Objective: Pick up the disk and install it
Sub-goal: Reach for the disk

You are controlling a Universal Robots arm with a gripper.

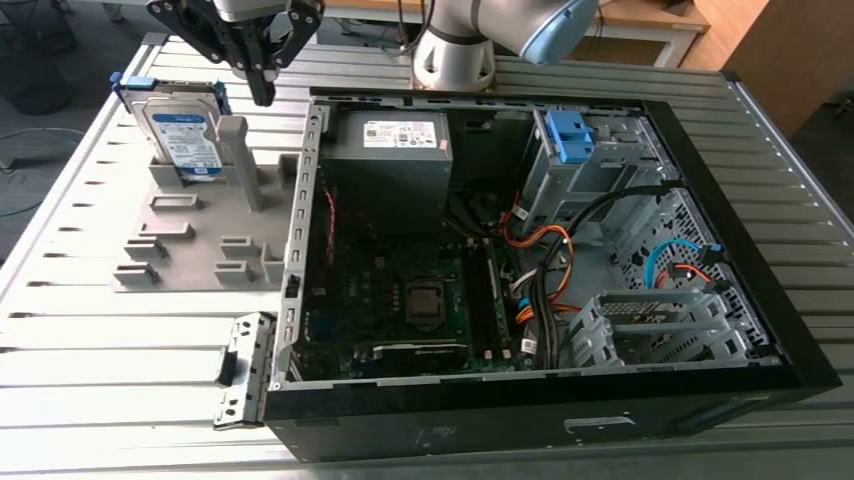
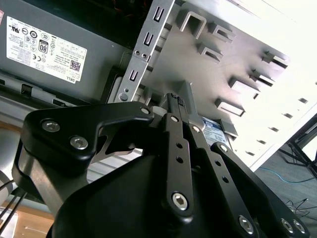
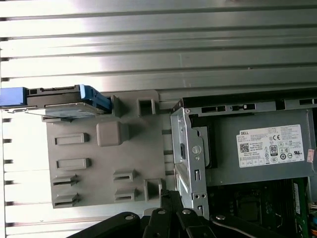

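Hovering upper left in the exterior view, my hand [image 1: 263, 93], closed on nothing, sits near the disk [image 1: 187, 135] standing upright in the grey rack [image 1: 180, 235].

Exterior view: bright, even light, soft shadows; computer case [image 1: 441, 425] dim inside. Second wrist view: far side of bench [image 2: 297, 39] blown out white, gripper [image 2: 177, 101] a dark mass w/ small glints. First wrist view: glare streaks across bench slats.

matt black metal hand [image 1: 263, 95], silver metal disk [image 1: 184, 135] with blue plastic frame [image 1: 167, 86]
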